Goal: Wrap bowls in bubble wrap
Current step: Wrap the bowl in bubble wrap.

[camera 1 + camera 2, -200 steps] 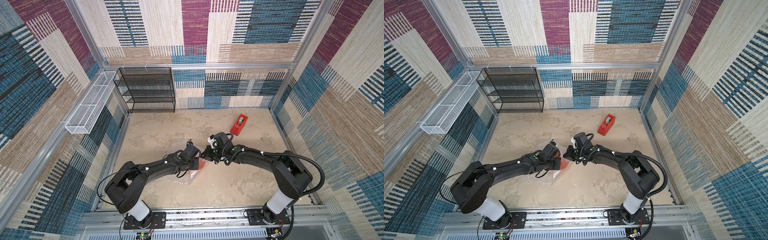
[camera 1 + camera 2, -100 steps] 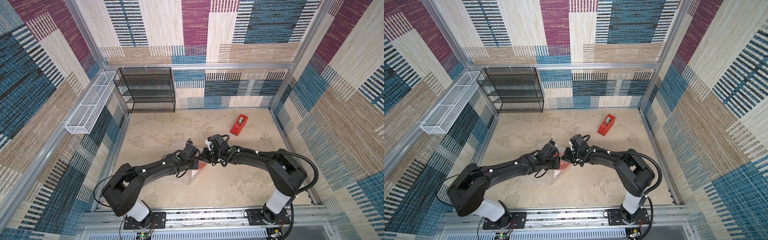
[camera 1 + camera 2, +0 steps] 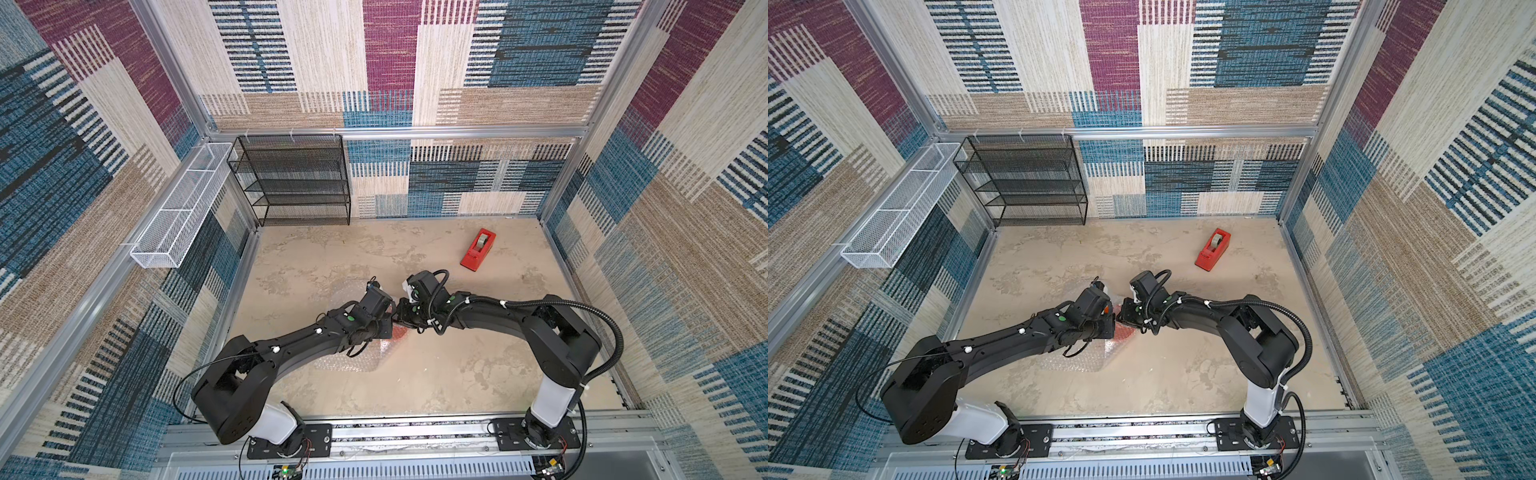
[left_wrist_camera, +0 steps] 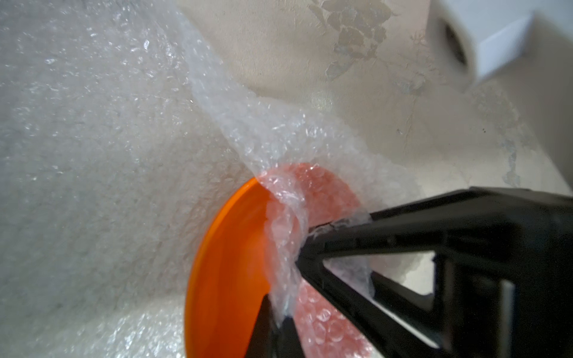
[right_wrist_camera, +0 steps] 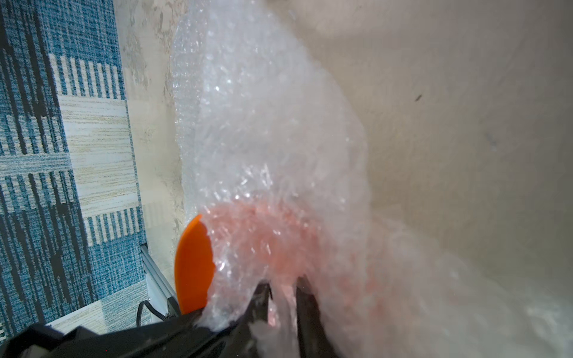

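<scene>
Clamping bubble wrap (image 4: 93, 124) over the bowl (image 4: 226, 279), left end effector (image 4: 279, 322) is holding; right end effector (image 5: 283, 294) alongside, seemingly apart, is risking unfolding.

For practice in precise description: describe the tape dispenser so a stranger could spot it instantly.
From the black wire shelf against the back wall, scan right along the beige table. The tape dispenser sits alone there: boxy and red, unlike the round orange bowl partly under bubble wrap.

Right gripper (image 5: 282, 289) is easing its jaws apart, from shut, with a fold of bubble wrap (image 5: 263, 139) between them. Right arm (image 3: 498, 318) is shifting toward the left arm (image 3: 299, 343), narrowing the gap between the wrists.
</scene>
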